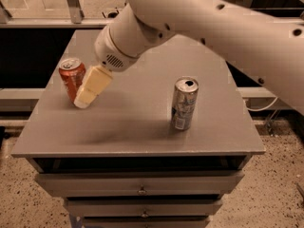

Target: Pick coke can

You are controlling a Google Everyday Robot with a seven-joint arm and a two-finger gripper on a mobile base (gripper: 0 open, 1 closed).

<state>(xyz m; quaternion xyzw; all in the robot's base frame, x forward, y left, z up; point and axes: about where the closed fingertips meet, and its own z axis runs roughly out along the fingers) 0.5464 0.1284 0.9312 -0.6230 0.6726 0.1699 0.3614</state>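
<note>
The coke can (71,76), red-orange with a silver top, stands upright near the left edge of the grey table (137,127). My gripper (87,93) reaches down from the big white arm and sits right beside the can on its right side, its cream-coloured finger (92,86) in front of the can, still a little short of it. Only one finger shows; the can's lower right side is hidden behind it.
A taller slim silver-blue can (184,103) stands upright at the middle right of the table. Drawers (140,184) lie under the tabletop. A dark gap and a rail run behind the table, and speckled floor lies around it.
</note>
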